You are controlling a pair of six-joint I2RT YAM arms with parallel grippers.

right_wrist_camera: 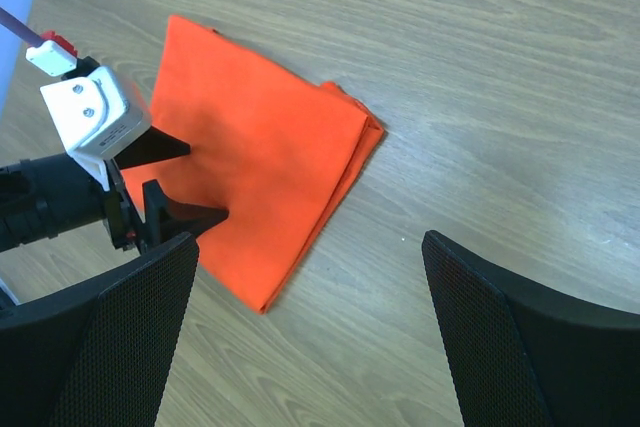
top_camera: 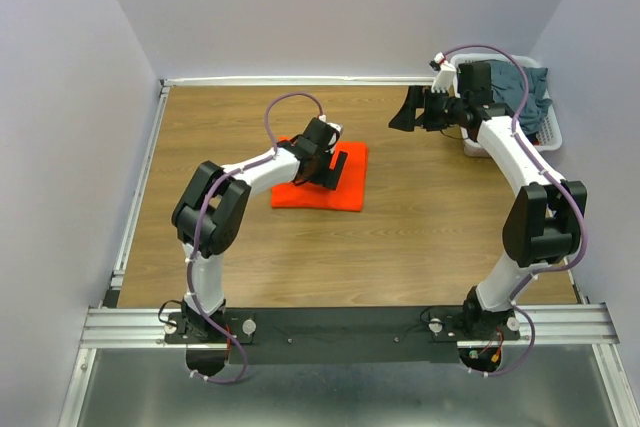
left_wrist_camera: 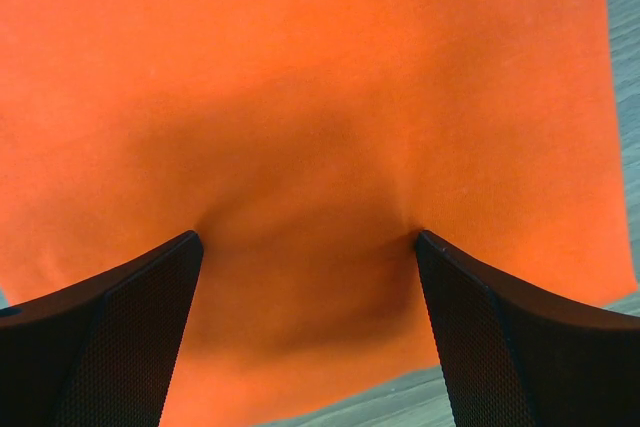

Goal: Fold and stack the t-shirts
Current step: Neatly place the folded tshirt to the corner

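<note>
Plain bright orange-red folded cloth t-shirt (right_wrist_camera: 270, 157). Dark slate blue-grey crumpled cloth t-shirts (top_camera: 532, 92), unpatterned, in white slatted plastic basket (top_camera: 548, 137). Worktop (top_camera: 400, 247): mid-brown, streaked wood grain. Left end effector (left_wrist_camera: 305, 239) and right end effector (right_wrist_camera: 310, 240): black, fine dotted mesh pattern. Arms: white shells, black joints, lilac cables.

The top view is evenly bright. The light is soft and seems to come from above, so the shadows on the wooden table (top_camera: 400, 247) are faint and wide. The orange t-shirt (top_camera: 352, 187) looks very saturated, and its folds are hard to read there.

In the left wrist view the cloth is a little soft in focus. A dim shadow lies on it between the dark fingers (left_wrist_camera: 110, 347) of the left gripper (left_wrist_camera: 308, 237).

The right wrist view is sharp. The wood grain is clear, a pale sheen lies on the bare wood beside the shirt, and the mesh on the fingers (right_wrist_camera: 110, 347) of the right gripper (right_wrist_camera: 310, 239) is readable.
</note>
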